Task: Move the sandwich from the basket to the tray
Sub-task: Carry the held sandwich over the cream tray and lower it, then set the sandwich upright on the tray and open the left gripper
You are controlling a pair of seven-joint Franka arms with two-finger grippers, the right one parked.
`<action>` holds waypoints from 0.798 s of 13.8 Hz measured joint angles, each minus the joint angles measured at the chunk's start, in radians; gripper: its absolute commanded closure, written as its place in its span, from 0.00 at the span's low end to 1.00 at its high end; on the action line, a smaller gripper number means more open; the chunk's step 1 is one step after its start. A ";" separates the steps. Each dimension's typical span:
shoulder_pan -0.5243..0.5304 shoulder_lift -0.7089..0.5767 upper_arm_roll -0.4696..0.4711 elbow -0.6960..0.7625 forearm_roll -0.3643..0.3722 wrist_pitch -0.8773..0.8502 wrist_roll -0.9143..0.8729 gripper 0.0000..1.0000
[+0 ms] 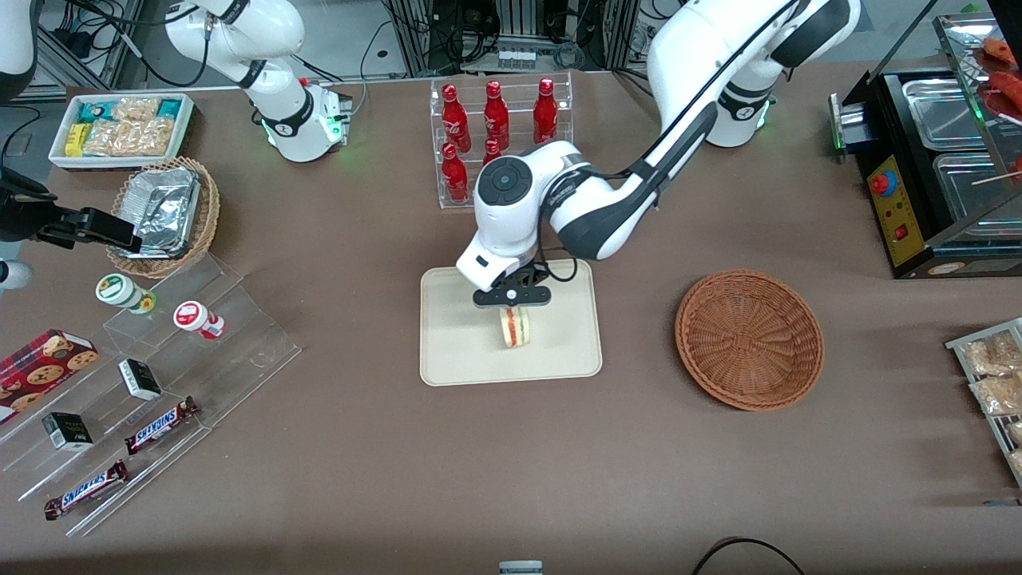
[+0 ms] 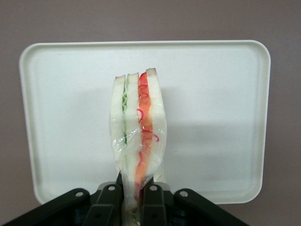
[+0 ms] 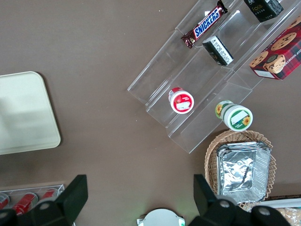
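Sandwich (image 1: 516, 327) hangs edge-up in the closed claw (image 1: 512, 307), pinched at one end so its wrapped wedge points down over the middle of the tray (image 1: 447, 351), well apart from the basket (image 1: 749, 339), ready for lowering.

Black tool (image 1: 512, 307), white-red-green sandwich (image 1: 515, 327), cream tray (image 1: 455, 351), reddish-brown woven basket (image 1: 749, 339)

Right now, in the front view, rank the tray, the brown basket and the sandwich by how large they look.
1. The tray, largest.
2. The basket, somewhat smaller, empty.
3. The sandwich, by far the smallest; the gripper holds it over the tray, slightly closer to the camera, which doesn't change the order.
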 measured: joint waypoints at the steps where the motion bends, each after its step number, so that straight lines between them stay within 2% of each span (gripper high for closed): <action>1: -0.004 0.018 0.000 0.000 0.006 0.033 0.000 1.00; 10: -0.016 0.099 0.000 -0.001 0.053 0.057 0.003 1.00; 11: -0.017 0.101 0.000 -0.002 0.062 0.056 0.003 0.71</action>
